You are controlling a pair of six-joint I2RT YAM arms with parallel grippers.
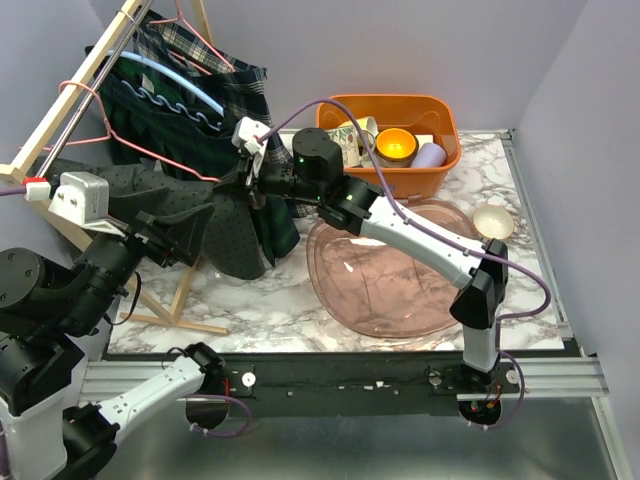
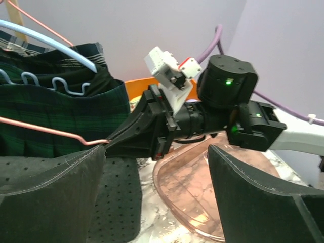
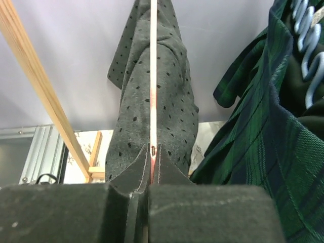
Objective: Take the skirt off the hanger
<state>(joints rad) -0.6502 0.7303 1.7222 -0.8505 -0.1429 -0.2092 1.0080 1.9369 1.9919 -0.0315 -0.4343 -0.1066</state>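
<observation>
Skirt (image 1: 230, 240), grey and dotted, drapes over a pink hanger (image 3: 153, 50). Right tool (image 3: 152, 162) is clenched on the hanger's wire. Left tool (image 2: 157, 152) is released, its fingers wide apart, beside the skirt.

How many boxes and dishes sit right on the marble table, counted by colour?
Orange plastic bin: 1
Pink see-through tray: 1
Small cream bowl: 1
Total: 3

Plain lilac walls (image 1: 420, 40) enclose a white, grey-veined marble table (image 1: 270, 312).
</observation>
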